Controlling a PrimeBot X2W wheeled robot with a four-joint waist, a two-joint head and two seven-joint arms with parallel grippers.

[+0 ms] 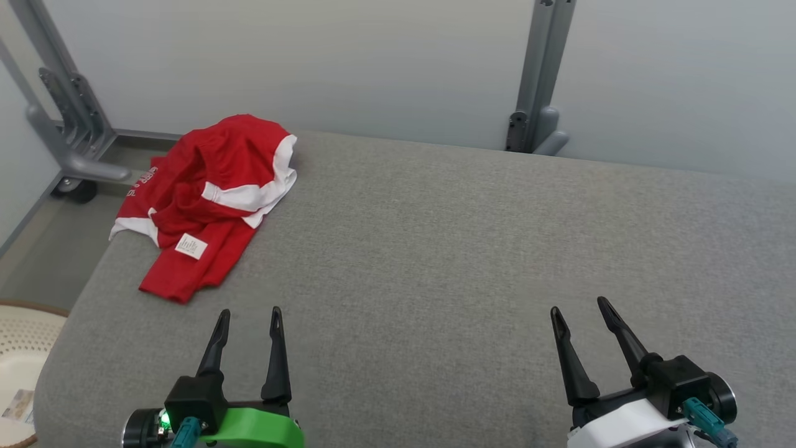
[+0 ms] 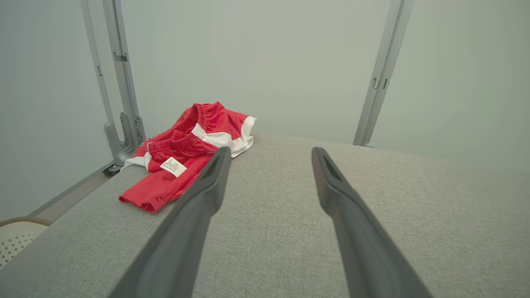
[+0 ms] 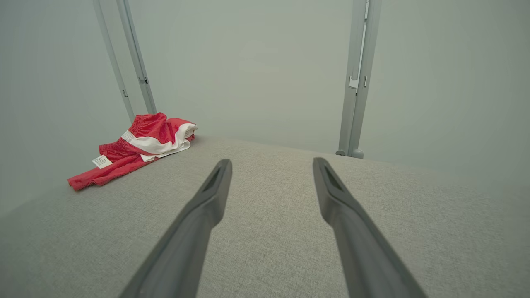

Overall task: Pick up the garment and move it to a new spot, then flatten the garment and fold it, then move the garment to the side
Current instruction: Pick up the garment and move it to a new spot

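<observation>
Head view: a crumpled red-and-white jersey garment (image 1: 205,199) lies at the far left of the grey woven cushion (image 1: 435,249), well apart from my left gripper (image 1: 249,311) and right gripper (image 1: 578,305), both spread and empty. Left wrist view: its gathered waistband and white label face me. Right wrist view: it lies far left.

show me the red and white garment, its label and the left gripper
red and white fabric garment (image 1: 186,208), head view, crumpled middle
white rectangular label (image 1: 191,246), head view, its centre
left gripper (image 1: 249,312), head view, between fingertips
</observation>
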